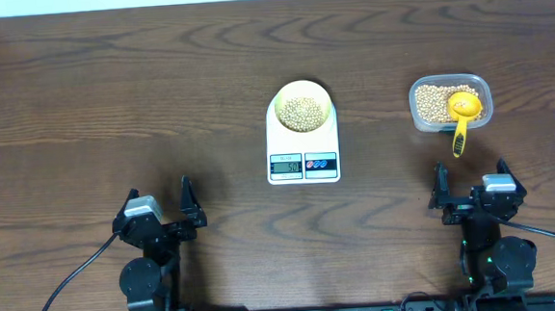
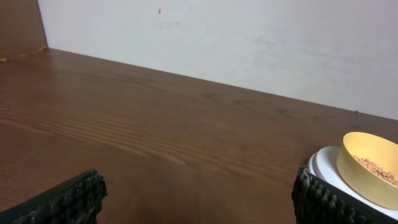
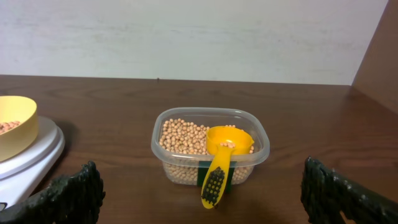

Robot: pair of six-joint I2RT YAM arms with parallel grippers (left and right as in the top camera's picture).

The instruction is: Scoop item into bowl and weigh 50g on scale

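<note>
Near the scale (image 1: 302, 146), scoop (image 1: 462, 115) lies in bean tub (image 1: 416, 108); left tool (image 1: 158, 189) and right tool (image 1: 471, 169) gape empty

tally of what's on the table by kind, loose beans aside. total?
Digital scale: 1
Pale yellow bowl: 1
Clear plastic tub: 1
Yellow scoop: 1
Total: 4
</note>
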